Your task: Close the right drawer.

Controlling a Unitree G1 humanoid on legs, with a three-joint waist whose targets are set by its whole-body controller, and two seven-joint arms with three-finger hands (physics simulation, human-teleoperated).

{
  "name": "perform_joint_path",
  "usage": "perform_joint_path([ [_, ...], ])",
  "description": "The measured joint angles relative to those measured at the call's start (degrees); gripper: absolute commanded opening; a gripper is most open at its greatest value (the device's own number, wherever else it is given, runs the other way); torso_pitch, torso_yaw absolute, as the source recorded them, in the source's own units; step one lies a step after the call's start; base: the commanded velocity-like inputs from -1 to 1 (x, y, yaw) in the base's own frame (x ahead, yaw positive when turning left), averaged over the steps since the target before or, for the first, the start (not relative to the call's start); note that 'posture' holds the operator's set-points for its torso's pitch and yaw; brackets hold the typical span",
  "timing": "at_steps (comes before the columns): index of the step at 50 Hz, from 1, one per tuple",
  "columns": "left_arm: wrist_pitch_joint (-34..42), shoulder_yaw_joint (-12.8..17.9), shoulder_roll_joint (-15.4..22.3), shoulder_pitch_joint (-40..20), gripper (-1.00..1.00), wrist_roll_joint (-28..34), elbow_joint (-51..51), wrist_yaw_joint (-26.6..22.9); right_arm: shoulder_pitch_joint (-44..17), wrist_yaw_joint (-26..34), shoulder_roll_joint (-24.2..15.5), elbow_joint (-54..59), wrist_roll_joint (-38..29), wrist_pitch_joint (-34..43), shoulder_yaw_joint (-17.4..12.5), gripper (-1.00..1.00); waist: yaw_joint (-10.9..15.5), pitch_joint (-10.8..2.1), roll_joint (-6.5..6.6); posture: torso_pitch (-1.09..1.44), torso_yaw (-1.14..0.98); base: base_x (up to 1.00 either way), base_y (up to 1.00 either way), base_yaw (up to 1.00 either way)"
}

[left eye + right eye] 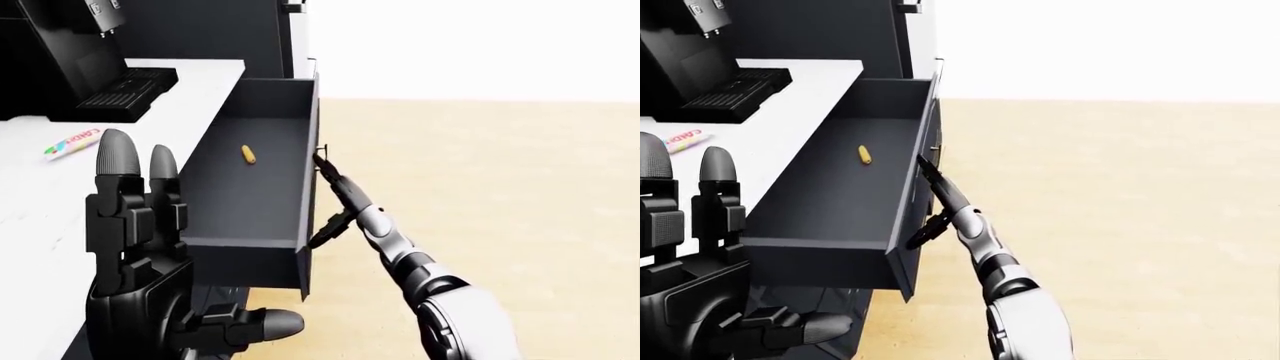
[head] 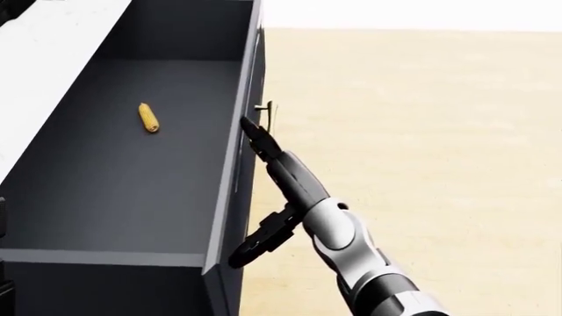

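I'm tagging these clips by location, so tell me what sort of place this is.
Probably a kitchen: a white counter carrying a black coffee machine, and below it an open dark drawer holding a corn cob, all above a pale wood floor.

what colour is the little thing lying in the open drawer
Yellow: the corn cob on the dark grey drawer floor, clearest in the head view.
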Motion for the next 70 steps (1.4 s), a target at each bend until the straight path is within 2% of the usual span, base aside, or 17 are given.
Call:
perform_joint_path([
  [23, 0.02, 0.03, -0.02, 0.07, 1.00, -0.13, -0.03, -0.02, -0.22, 8.08, 1.12, -0.86, 4.84, 2.90, -2.16, 1.00, -0.77, -0.12, 0.40, 0.00, 0.00, 0.00, 0.00, 0.00],
  [70, 0.47, 0.83, -0.36, 0.02, 1.00, -1.01, -0.44, -0.39, -0.71, 13.89, 4.25, -1.51, 3.14, 4.22, -1.62, 1.00, -1.36, -0.21, 0.93, 0.00, 0.00, 0.00, 0.00, 0.00],
])
